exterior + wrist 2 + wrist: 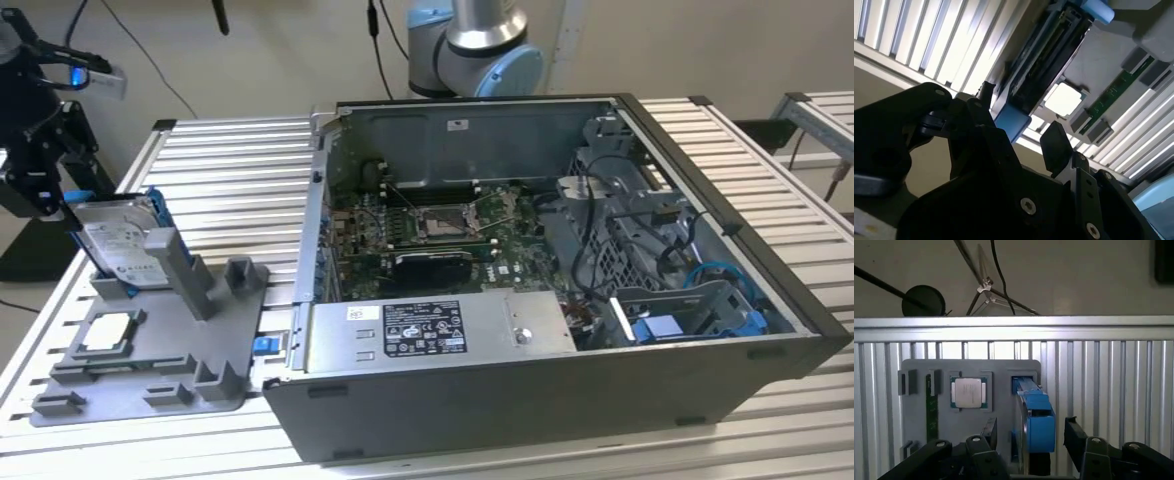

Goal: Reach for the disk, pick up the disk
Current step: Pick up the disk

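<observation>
Disk [118, 245]: stands on edge in grey holder [160, 355] on table [227, 170], at the exterior view's left. Long axis apparently near-upright, labelled face toward square chip. Pincer [1031, 432]: open, fingers [1073, 430] flanking the disk's blue frame, apart from it.

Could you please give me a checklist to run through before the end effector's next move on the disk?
1. End effector open: ok, fingers apart.
2. Disk between the fingers: ok in the first wrist view.
3. Disk upright in the gray holder: ok in the exterior view.
4. Fingers gripping the disk: not ok, gaps on both sides.
5. Square chip clear of the fingers: ok, flat in its own pocket.
6. Fingers far enough along the disk: cannot tell.
</observation>
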Controlling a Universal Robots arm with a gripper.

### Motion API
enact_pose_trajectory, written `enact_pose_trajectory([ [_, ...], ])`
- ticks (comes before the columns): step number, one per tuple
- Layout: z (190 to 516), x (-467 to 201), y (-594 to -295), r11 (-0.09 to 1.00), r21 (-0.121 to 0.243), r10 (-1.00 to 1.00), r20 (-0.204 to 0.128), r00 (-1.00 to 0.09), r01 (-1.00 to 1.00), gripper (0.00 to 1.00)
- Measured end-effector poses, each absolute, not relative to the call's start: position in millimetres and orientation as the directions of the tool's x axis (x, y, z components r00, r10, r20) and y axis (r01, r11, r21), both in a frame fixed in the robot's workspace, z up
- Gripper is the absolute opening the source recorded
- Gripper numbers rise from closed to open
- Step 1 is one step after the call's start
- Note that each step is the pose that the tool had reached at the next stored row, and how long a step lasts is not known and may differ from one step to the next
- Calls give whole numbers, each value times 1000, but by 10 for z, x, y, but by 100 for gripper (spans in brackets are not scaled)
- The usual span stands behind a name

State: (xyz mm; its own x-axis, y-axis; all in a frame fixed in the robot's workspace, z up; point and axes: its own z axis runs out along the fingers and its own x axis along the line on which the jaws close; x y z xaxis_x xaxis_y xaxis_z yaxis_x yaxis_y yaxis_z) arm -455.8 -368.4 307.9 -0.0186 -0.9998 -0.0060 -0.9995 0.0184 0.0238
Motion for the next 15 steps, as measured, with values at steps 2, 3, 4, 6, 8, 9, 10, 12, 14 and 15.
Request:
enact_pose_trajectory([
  [2,3042,-4558,-3684,10,24,-1000,-6,-10,-1000,100],
  [3,3025,-4558,-3684,6,24,-1000,-6,-6,-1000,100],
  [4,3007,-4558,-3684,2,24,-1000,-6,-2,-1000,100],
  [6,2970,-4558,-3684,-7,24,-1000,-6,7,-1000,100],
  [8,2934,-4558,-3684,-15,24,-1000,-6,14,-1000,100],
  [9,2916,-4558,-3684,-18,24,-1000,-6,18,-1000,100],
  [10,2898,-4558,-3684,-21,24,-1000,-6,21,-999,100],
  [12,2861,-4558,-3684,-26,24,-1000,-6,26,-999,100],
  [14,2829,-4559,-3684,-29,24,-1000,-6,29,-999,100],
  [15,2812,-4558,-3684,-30,24,-1000,-6,30,-999,100],
])
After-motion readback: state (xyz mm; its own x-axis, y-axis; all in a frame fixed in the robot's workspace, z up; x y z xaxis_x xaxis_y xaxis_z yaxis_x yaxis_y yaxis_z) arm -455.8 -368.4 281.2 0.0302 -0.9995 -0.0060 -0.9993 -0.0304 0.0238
